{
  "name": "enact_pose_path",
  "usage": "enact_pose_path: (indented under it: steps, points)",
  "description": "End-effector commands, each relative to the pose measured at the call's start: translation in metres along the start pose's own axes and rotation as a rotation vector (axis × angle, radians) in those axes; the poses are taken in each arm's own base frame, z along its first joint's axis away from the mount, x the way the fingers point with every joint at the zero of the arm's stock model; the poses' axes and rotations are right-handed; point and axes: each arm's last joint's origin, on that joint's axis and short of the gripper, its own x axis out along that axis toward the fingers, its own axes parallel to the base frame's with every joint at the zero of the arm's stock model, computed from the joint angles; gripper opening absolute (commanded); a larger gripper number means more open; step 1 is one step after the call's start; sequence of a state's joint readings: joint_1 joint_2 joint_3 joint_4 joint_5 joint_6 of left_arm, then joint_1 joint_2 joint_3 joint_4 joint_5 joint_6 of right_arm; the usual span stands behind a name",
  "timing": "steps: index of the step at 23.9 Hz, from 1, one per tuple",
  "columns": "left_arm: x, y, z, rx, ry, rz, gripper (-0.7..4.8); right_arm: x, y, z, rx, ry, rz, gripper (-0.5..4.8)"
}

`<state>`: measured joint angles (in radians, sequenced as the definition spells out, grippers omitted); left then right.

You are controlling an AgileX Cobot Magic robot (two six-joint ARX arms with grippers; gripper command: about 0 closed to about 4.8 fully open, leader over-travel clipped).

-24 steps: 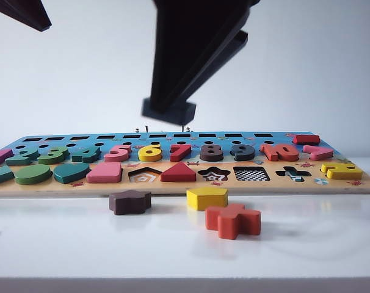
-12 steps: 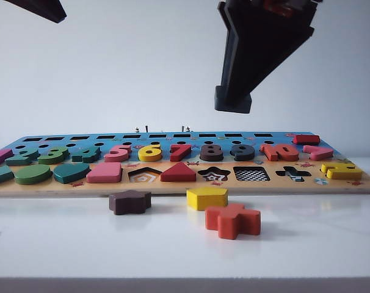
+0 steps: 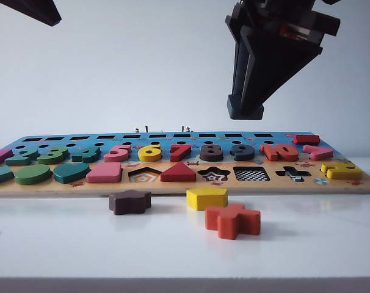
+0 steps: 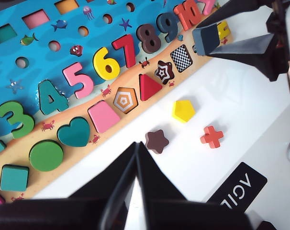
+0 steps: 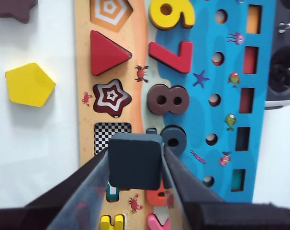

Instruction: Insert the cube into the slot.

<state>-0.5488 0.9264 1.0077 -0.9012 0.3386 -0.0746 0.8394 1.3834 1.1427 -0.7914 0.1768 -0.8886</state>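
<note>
1. Loose blocks on tabletop (image 3: 63,244): 3 – brown star (image 3: 130,201), yellow pentagon (image 3: 207,198), orange cross (image 3: 233,220).
2. Puzzle board (image 3: 185,186): 1.
3. Cube (image 5: 135,161): 1.
4. End effectors: 2 – left end effector (image 4: 135,191), right end effector (image 5: 135,165).

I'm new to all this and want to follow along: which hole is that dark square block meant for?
Find the long wooden puzzle board and follow its tan front row of shape holes. The slot lies between the star hole and the cross hole. It alone is square with a black-and-white checkerboard floor.

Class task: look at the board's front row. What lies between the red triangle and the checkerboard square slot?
In the right wrist view, the empty star-shaped cut-out lies between the red triangle and the slot; the right gripper holds the cube above.
</note>
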Motion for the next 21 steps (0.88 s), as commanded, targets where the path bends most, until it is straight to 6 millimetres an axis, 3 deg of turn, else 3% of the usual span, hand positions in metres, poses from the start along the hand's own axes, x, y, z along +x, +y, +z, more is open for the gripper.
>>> enact_pose_path:
  steps: [1,10,21]
  points:
    - [-0.001,-0.001,0.002,0.011,-0.019,-0.004,0.20,0.006,0.001,0.001,-0.007,-0.001,0.000,1.20]
    - [-0.002,-0.001,0.002,0.013,-0.018,-0.003,0.20,0.025,0.008,-0.012,0.020,0.014,0.026,1.12]
    - [-0.002,-0.001,0.002,0.013,-0.018,-0.003,0.20,0.033,0.012,-0.013,0.025,-0.032,0.045,1.09]
